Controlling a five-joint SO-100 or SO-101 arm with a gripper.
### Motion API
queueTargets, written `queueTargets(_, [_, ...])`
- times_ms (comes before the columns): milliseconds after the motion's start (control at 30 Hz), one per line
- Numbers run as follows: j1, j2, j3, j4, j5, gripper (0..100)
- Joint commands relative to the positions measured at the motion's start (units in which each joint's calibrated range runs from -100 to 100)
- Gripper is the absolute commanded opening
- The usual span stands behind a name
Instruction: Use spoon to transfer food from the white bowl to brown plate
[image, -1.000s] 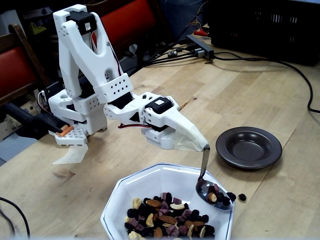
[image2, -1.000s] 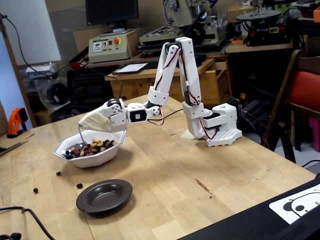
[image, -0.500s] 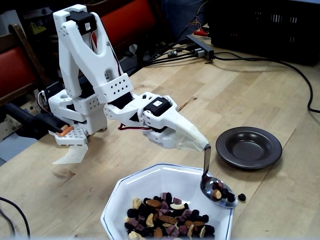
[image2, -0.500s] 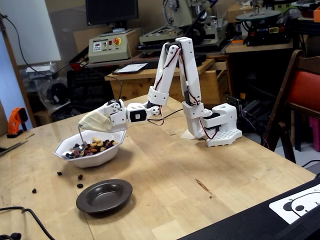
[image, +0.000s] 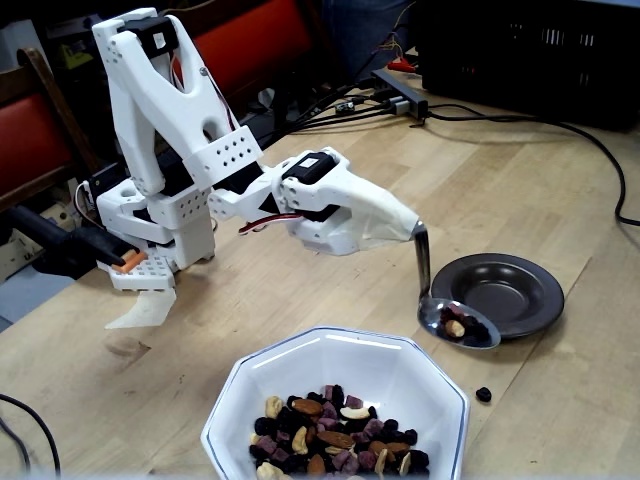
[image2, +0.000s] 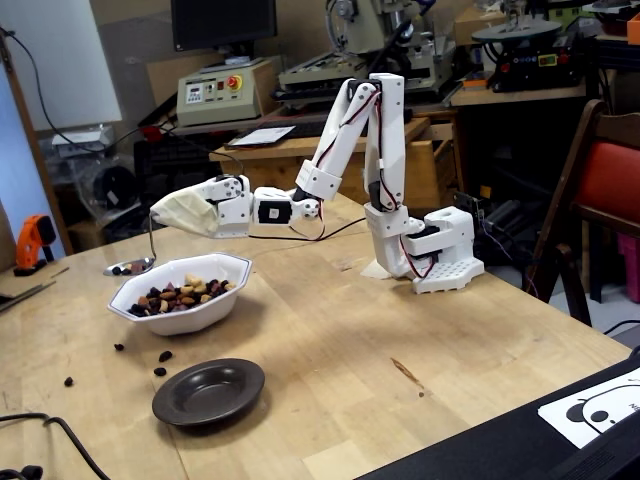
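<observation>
Fixed views show the gripper (image: 405, 228), its fingers hidden under tape so I cannot tell their grip, carrying the loaded spoon (image: 455, 318) clear of the white bowl (image: 300, 365); keep it level until over the brown plate (image: 505, 290), then tip the food (image: 460, 326) out slowly

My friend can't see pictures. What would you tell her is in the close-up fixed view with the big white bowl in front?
A white robot arm holds a spoon with a few nuts and raisins beside a dark brown plate. In front, a white bowl holds more food; one raisin lies on the wooden table.
</observation>
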Motion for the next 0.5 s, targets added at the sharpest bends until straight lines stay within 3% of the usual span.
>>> queueTargets(0, [-3.70, -3.46, -2.37, -0.34, 0.20, 2])
queueTargets(467, [-10.14, -3.89, 2.68, -0.34, 0.24, 2])
